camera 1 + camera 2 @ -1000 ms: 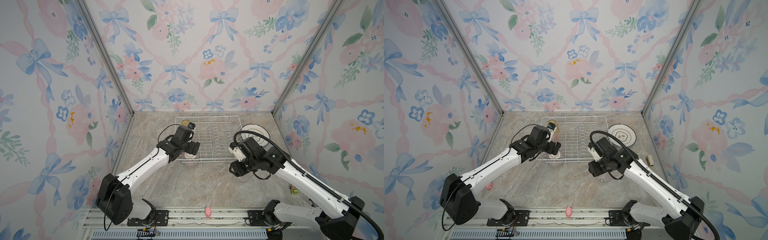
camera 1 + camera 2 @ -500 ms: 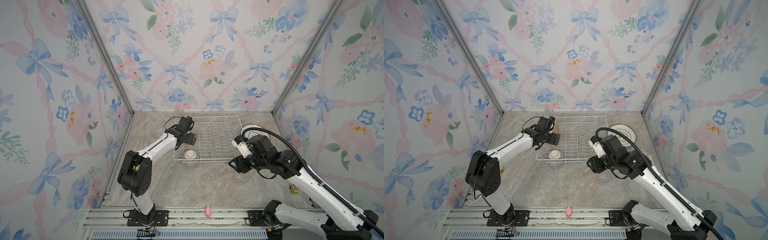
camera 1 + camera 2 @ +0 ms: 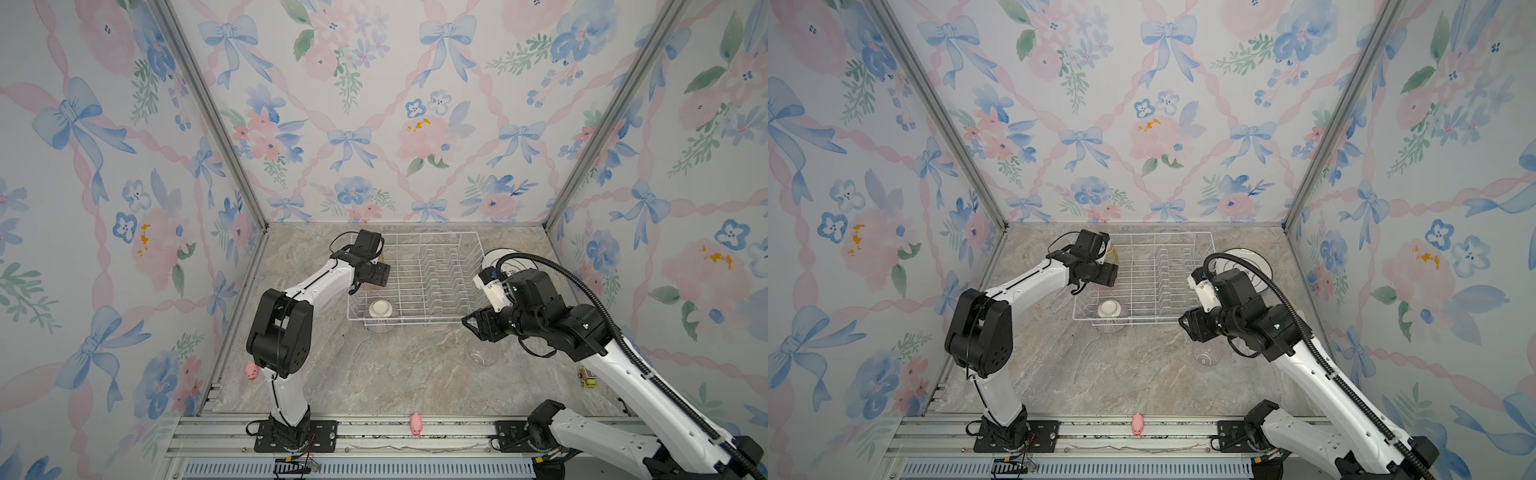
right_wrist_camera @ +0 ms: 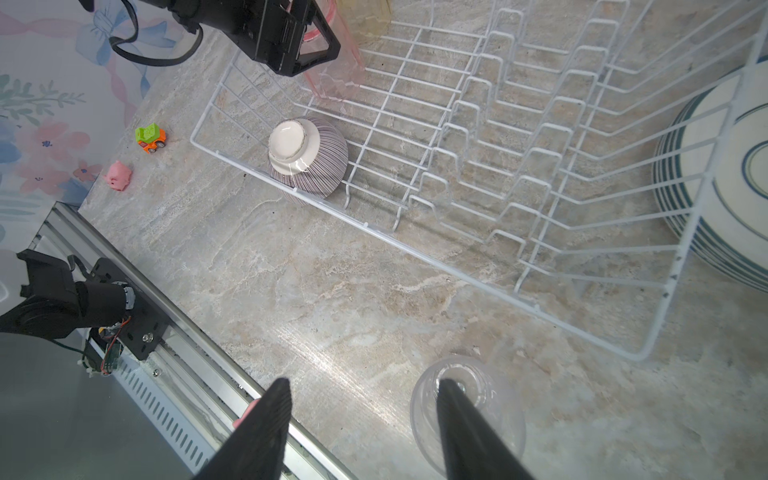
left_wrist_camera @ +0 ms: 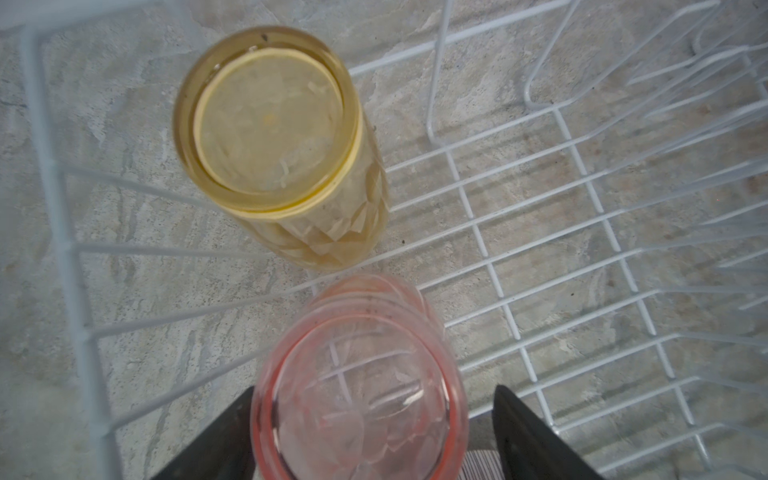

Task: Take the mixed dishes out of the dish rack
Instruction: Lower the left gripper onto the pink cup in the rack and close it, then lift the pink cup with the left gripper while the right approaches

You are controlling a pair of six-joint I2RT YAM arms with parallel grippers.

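Left gripper (image 5: 374,390) straddles the pink tumbler (image 5: 357,415) inside the dish rack (image 3: 419,278), fingers apart, a gap on one side. Only the left wrist view catches that; the top views mostly hide the glass. Yellow tumbler (image 5: 270,124) stands just beside. Right gripper (image 4: 365,432) hangs spread and empty by the clear tumbler (image 3: 482,355) on the table (image 3: 374,374). Its camera shows the striped bowl (image 4: 309,162) upturned in the rack, plates (image 4: 727,187) stacked outside.

1. I can read no text, label, brand or number anywhere in my views.
2. The stacked plates (image 4: 719,124) beside the dish rack (image 4: 374,229) show dark rings and a dark motif at the top plate's centre.
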